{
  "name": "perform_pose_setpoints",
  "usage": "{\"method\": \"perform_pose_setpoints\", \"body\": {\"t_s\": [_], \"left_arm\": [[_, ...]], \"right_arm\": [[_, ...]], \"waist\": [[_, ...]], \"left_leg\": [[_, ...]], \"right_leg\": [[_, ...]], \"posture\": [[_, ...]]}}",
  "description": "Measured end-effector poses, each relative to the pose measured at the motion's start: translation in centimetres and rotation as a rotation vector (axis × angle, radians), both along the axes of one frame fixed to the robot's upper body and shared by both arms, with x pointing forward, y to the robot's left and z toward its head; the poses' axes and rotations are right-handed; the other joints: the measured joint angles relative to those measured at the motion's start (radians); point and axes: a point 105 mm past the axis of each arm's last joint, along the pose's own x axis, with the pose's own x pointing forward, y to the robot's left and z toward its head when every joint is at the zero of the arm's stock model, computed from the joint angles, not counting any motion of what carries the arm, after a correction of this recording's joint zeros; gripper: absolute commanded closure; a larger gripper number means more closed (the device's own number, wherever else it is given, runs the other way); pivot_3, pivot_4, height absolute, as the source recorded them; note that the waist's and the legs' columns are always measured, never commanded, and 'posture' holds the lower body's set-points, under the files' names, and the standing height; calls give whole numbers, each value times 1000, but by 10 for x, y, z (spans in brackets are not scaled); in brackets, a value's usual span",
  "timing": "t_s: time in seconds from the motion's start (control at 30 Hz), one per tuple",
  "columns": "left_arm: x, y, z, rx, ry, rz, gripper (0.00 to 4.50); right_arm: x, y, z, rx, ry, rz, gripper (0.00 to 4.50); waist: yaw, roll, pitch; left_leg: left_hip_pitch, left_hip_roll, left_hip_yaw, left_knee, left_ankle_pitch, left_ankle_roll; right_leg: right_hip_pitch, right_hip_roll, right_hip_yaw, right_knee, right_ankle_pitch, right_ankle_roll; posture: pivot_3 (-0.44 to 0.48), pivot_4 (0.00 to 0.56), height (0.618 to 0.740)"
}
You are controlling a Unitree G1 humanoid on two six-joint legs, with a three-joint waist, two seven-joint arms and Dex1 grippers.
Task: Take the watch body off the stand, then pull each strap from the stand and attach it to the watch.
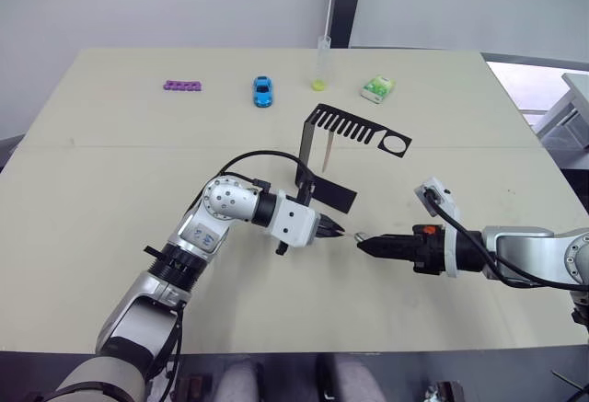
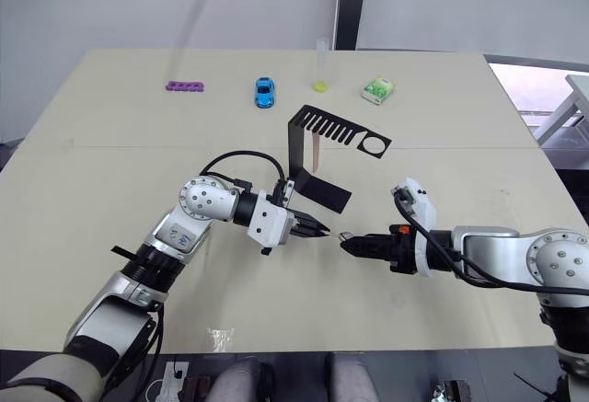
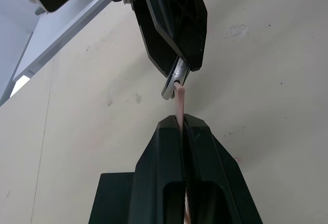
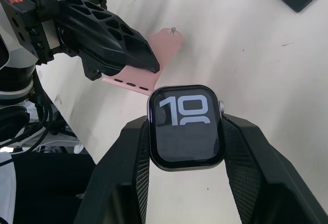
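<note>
A pale beige table (image 1: 110, 200) is carrying a black stand (image 1: 354, 126) with comb-like slots. A pale pink strap (image 1: 327, 153) is hanging from the stand, and a second pink strap (image 4: 148, 62), showing a row of small holes, is sitting between black fingers (image 4: 110, 39). The watch body (image 4: 187, 126) is showing a black screen with white numerals inside a grey rim. Farther back are lying a purple strip (image 1: 183, 85), a blue toy car (image 1: 263, 91), a yellow-tinted clear tube (image 1: 321, 63) and a green-and-white packet (image 1: 377, 88).

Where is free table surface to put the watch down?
Bare table lies near the front edge, between both arms, and wide at far left below the purple perforated strip. It is crowded around the black bent metal stand and where both grippers meet.
</note>
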Motion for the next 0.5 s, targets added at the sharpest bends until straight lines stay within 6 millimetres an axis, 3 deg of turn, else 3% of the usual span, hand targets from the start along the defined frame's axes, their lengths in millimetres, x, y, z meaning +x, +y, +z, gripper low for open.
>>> {"method": "perform_pose_setpoints", "body": {"t_s": [0.5], "left_arm": [[1, -2, 0, -9, 8, 12, 4500]], "right_arm": [[0, 3, -1, -26, 2, 18, 2947]], "waist": [[0, 0, 0]], "left_leg": [[0, 0, 0, 0, 0, 0]], "right_leg": [[0, 0, 0, 0, 0, 0]], "posture": [[0, 150, 740]]}}
